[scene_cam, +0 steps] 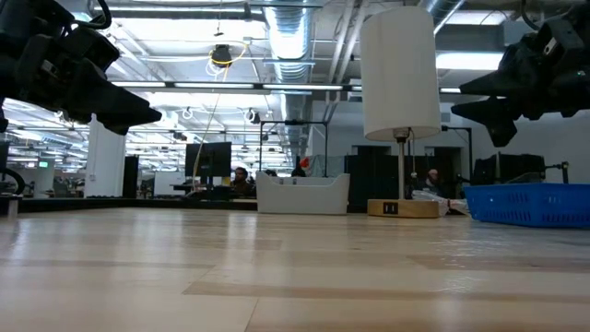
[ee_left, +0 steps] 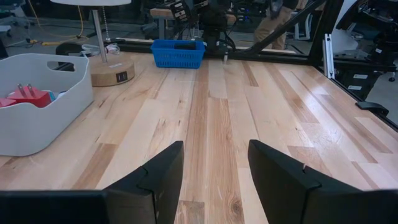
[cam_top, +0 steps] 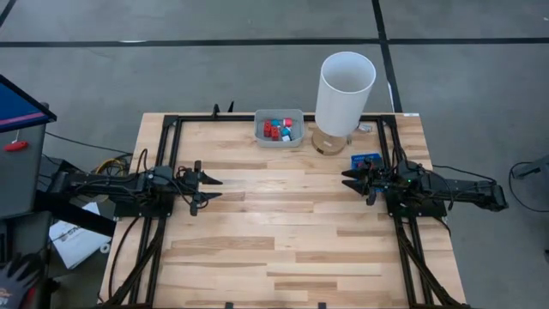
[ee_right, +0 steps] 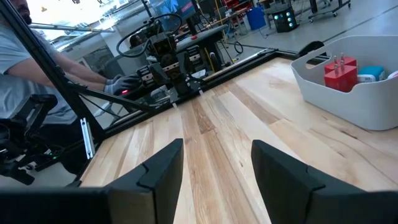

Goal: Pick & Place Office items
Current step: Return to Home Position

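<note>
The office items [cam_top: 278, 130], small red, blue and white pieces, lie inside the grey tray [cam_top: 261, 137] near the table's far edge; a red block [ee_left: 30, 96] [ee_right: 341, 73] shows over its rim in both wrist views. My left gripper [cam_top: 214, 190] [ee_left: 214, 165] hovers open over the table's left middle. My right gripper [cam_top: 348, 179] [ee_right: 217, 165] hovers open over the right middle, beside the blue tray [cam_top: 366, 160] [scene_cam: 530, 203]. Neither holds anything.
A white lamp [cam_top: 344, 94] on a round wooden base [ee_left: 112, 71] stands between the grey tray and the blue tray. A black frame [cam_top: 167, 163] runs along the table's sides. A person [ee_right: 37, 74] stands beyond the table's left side. Bare wood [cam_top: 283, 223] lies between the grippers.
</note>
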Available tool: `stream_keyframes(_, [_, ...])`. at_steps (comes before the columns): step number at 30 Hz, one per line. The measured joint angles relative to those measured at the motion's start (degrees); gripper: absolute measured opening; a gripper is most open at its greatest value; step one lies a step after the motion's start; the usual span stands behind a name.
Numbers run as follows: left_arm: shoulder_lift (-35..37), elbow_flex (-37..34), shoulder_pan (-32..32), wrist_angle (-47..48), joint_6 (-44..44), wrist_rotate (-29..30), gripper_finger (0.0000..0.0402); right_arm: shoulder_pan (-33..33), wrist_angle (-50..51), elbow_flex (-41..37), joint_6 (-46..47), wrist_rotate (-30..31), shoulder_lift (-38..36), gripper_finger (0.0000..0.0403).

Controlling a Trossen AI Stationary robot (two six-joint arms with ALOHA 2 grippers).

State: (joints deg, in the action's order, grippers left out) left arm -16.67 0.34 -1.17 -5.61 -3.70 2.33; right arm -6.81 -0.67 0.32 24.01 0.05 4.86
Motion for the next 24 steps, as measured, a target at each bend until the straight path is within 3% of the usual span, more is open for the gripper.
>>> stream_keyframes(24, [0.0,0.01,0.0,-0.02,0.02,0.0,0.0176,0.0,0.0,0.0,0.0,0.0,-0.02,0.0182])
